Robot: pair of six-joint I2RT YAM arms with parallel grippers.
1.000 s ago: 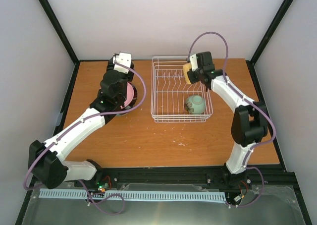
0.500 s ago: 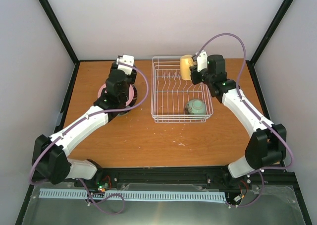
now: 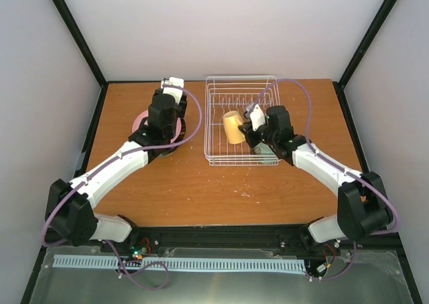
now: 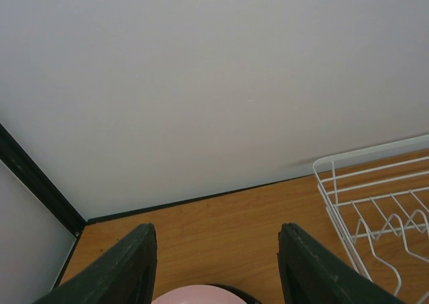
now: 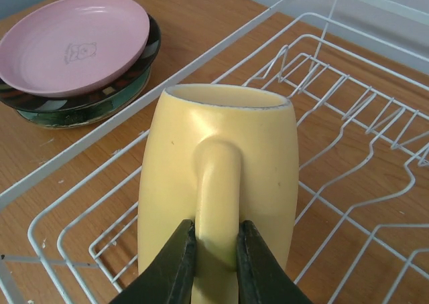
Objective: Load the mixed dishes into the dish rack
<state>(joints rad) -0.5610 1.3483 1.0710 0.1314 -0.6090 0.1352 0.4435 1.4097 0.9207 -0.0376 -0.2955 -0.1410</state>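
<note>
Left of the dish rack [image 3: 207,120] lie three stacked plates [image 5: 100,98], the pink plate [image 5: 74,43] on top. The left gripper [image 4: 216,250] hangs over them, its fingers spread and empty. Inside the rack, the right gripper [image 5: 214,237] pinches the handle of one pale yellow mug [image 5: 221,136].

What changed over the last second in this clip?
The right arm swung the yellow mug, handle pinched in its jaws, from the far right corner of the dish rack inward to its middle. The left arm sank a little above the pink plate, jaws open. Plates unmoved.
</note>
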